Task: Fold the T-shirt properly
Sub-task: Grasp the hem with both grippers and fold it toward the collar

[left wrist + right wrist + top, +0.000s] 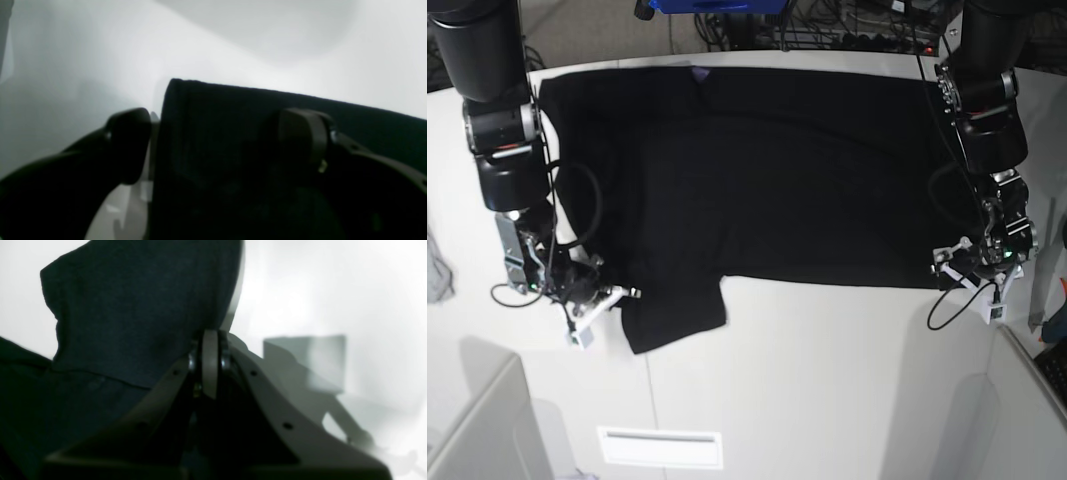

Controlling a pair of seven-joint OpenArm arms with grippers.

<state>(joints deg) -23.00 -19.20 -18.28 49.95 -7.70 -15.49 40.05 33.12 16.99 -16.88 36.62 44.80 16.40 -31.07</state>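
Note:
The black T-shirt (777,170) lies spread flat across the back of the white table (827,380), plain side up, with one sleeve (672,315) sticking out toward the front. My left gripper (964,268) sits at the shirt's front right corner. In the left wrist view its fingers (130,143) stand wide apart, open, with the T-shirt's edge (217,133) between them. My right gripper (627,294) is at the sleeve's left edge. In the right wrist view its fingertips (210,363) are pressed together on the T-shirt's dark cloth (143,306).
A small grey cloth (435,270) lies at the table's left edge. Cables and a blue object (717,5) sit behind the table. A white panel (477,420) stands at the front left, and other items (1055,300) at the right edge.

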